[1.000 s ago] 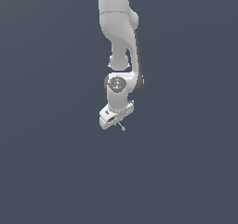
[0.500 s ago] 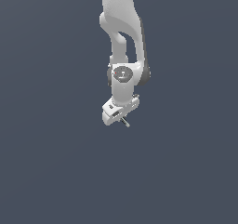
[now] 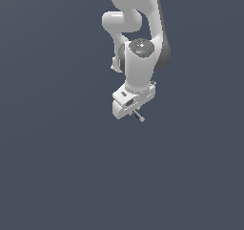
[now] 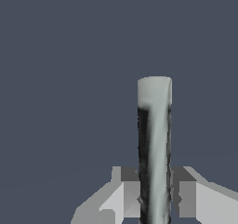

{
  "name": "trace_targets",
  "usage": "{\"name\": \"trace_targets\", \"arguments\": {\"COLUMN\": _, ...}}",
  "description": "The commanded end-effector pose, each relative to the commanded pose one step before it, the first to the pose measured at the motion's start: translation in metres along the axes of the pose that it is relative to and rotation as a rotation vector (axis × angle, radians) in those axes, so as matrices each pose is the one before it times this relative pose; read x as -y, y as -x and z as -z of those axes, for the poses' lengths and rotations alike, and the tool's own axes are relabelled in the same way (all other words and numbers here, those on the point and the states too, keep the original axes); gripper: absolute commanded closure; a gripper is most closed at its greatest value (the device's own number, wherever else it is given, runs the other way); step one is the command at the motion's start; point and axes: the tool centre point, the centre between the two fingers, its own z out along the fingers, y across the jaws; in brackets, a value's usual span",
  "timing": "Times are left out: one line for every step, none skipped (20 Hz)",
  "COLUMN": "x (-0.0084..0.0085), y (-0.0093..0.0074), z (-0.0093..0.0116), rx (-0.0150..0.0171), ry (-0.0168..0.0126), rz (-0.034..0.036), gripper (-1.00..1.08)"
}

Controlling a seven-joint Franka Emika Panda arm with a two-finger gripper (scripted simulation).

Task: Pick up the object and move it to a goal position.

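Gripper [image 3: 136,110] was clenched on rod [image 4: 154,144], held aloft. Risk, as judged: thin rod could pivot or slip between fingers [image 4: 131,197] during fast transit.

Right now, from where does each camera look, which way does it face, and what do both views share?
Exterior view: off the arm, seemingly looking down at the arm and gripper; its exact place is unknown.
Wrist view: on the wrist, looking along the fingers at the rod clamped between them.
Shared: the rod, the gripper and the plain dark grey background.
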Motion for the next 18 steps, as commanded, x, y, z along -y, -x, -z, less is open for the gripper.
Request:
{"name": "trace_targets", "arguments": {"x": 0.00635, "y": -0.00811, "z": 0.02554, "rx": 0.00061, "ry": -0.00047, "rz": -0.00011, "gripper": 1.08}}
{"name": "trace_targets", "arguments": {"x": 0.00208, "y": -0.00315, "z": 0.00908, "rx": 0.00000, "ry": 0.00000, "rz": 0.00000, "gripper": 1.08}}
{"name": "trace_targets", "arguments": {"x": 0.00193, "y": -0.00300, "z": 0.00851, "rx": 0.00000, "ry": 0.00000, "rz": 0.00000, "gripper": 1.08}}
{"name": "trace_targets", "arguments": {"x": 0.00176, "y": -0.00283, "z": 0.00790, "rx": 0.00000, "ry": 0.00000, "rz": 0.00000, "gripper": 1.08}}
{"name": "trace_targets", "arguments": {"x": 0.00161, "y": -0.00265, "z": 0.00730, "rx": 0.00000, "ry": 0.00000, "rz": 0.00000, "gripper": 1.08}}
{"name": "trace_targets", "arguments": {"x": 0.00146, "y": -0.00247, "z": 0.00671, "rx": 0.00000, "ry": 0.00000, "rz": 0.00000, "gripper": 1.08}}
{"name": "trace_targets", "arguments": {"x": 0.00132, "y": -0.00229, "z": 0.00613, "rx": 0.00000, "ry": 0.00000, "rz": 0.00000, "gripper": 1.08}}
{"name": "trace_targets", "arguments": {"x": 0.00117, "y": -0.00212, "z": 0.00555, "rx": 0.00000, "ry": 0.00000, "rz": 0.00000, "gripper": 1.08}}
{"name": "trace_targets", "arguments": {"x": 0.00103, "y": -0.00194, "z": 0.00497, "rx": 0.00000, "ry": 0.00000, "rz": 0.00000, "gripper": 1.08}}
{"name": "trace_targets", "arguments": {"x": 0.00055, "y": -0.00152, "z": 0.00452, "rx": -0.00037, "ry": -0.00030, "rz": -0.00050, "gripper": 1.08}}
{"name": "trace_targets", "arguments": {"x": 0.00076, "y": -0.00158, "z": 0.00385, "rx": 0.00000, "ry": 0.00000, "rz": 0.00000, "gripper": 1.08}}
{"name": "trace_targets", "arguments": {"x": 0.00063, "y": -0.00139, "z": 0.00330, "rx": 0.00000, "ry": 0.00000, "rz": 0.00000, "gripper": 1.08}}
{"name": "trace_targets", "arguments": {"x": 0.00051, "y": -0.00120, "z": 0.00276, "rx": 0.00000, "ry": 0.00000, "rz": 0.00000, "gripper": 1.08}}
{"name": "trace_targets", "arguments": {"x": 0.00039, "y": -0.00100, "z": 0.00223, "rx": 0.00000, "ry": 0.00000, "rz": 0.00000, "gripper": 1.08}}
{"name": "trace_targets", "arguments": {"x": 0.00029, "y": -0.00079, "z": 0.00172, "rx": 0.00000, "ry": 0.00000, "rz": 0.00000, "gripper": 1.08}}
{"name": "trace_targets", "arguments": {"x": 0.00020, "y": -0.00057, "z": 0.00121, "rx": 0.00000, "ry": 0.00000, "rz": 0.00000, "gripper": 1.08}}
{"name": "trace_targets", "arguments": {"x": 0.00011, "y": -0.00034, "z": 0.00071, "rx": 0.00000, "ry": 0.00000, "rz": 0.00000, "gripper": 1.08}}
{"name": "trace_targets", "arguments": {"x": 0.00004, "y": -0.00011, "z": 0.00024, "rx": 0.00000, "ry": 0.00000, "rz": 0.00000, "gripper": 1.08}}
